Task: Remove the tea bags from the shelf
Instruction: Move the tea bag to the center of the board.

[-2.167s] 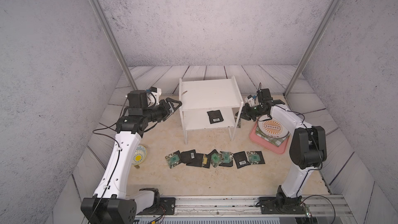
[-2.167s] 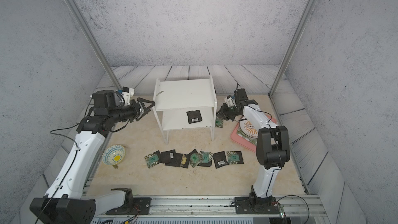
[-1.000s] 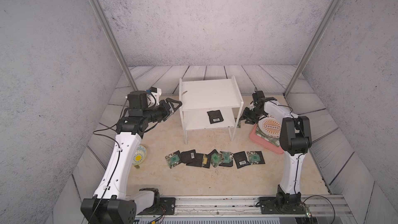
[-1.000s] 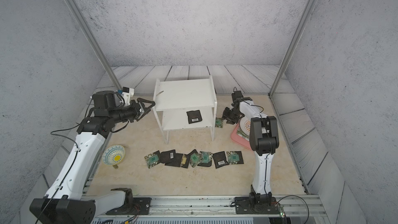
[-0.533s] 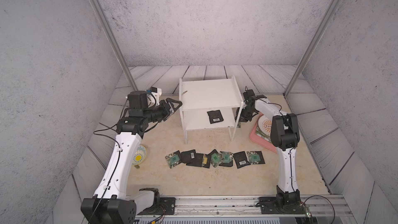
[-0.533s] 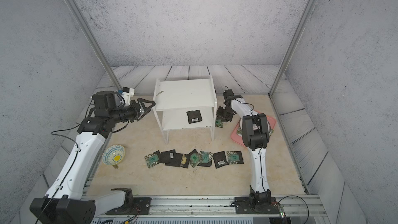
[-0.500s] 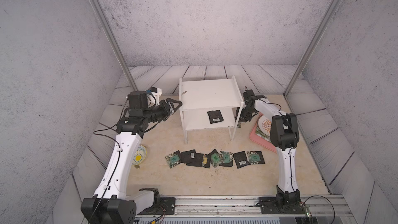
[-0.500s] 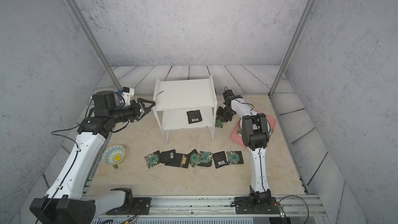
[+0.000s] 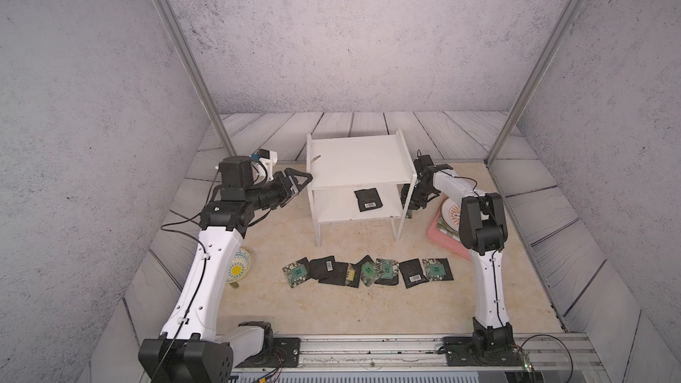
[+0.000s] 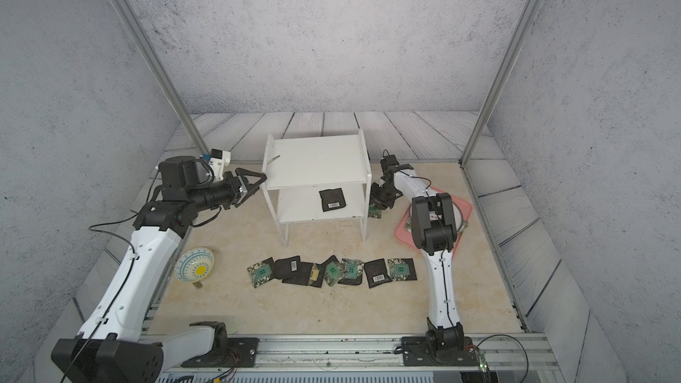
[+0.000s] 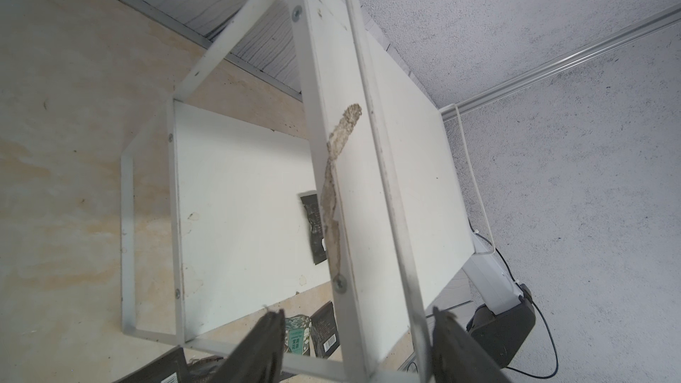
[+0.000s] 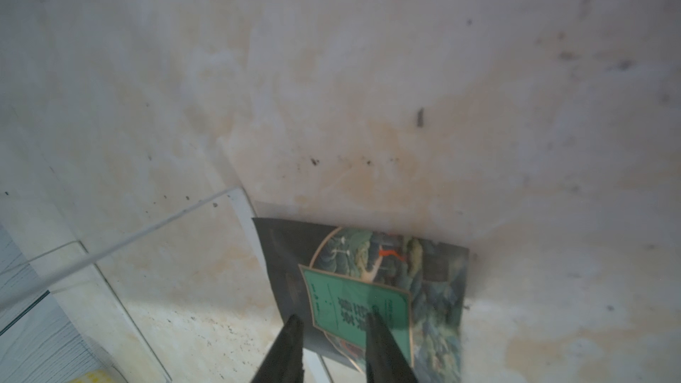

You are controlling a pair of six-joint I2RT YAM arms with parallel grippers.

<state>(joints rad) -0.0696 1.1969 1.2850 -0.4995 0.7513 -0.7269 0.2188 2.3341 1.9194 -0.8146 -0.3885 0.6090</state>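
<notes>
The white two-tier shelf (image 9: pixel 359 163) (image 10: pixel 317 163) stands mid-floor. One black tea bag (image 9: pixel 367 198) (image 10: pixel 332 199) lies barcode up on its lower board, partly visible in the left wrist view (image 11: pixel 313 222). Several tea bags (image 9: pixel 368 270) (image 10: pixel 331 270) lie in a row on the floor in front. My left gripper (image 9: pixel 300 178) (image 11: pixel 356 313) is open, its jaws either side of the shelf's left panel. My right gripper (image 10: pixel 379 200) (image 12: pixel 331 320) is low beside the shelf's right leg. Its jaws are partly open over a green-labelled tea bag (image 10: pixel 374 211) (image 12: pixel 387 281) on the floor.
A pink tray (image 9: pixel 438 230) (image 10: pixel 401 232) holding a round plate sits right of the shelf, partly behind my right arm. A patterned bowl (image 9: pixel 237 270) (image 10: pixel 194 265) rests on the floor under my left arm. A frayed strip (image 11: pixel 337 163) peels off the shelf's side panel.
My right arm has come down by the shelf's right leg, and its jaws have opened a little over the tea bag there. The left arm and the other bags have not moved.
</notes>
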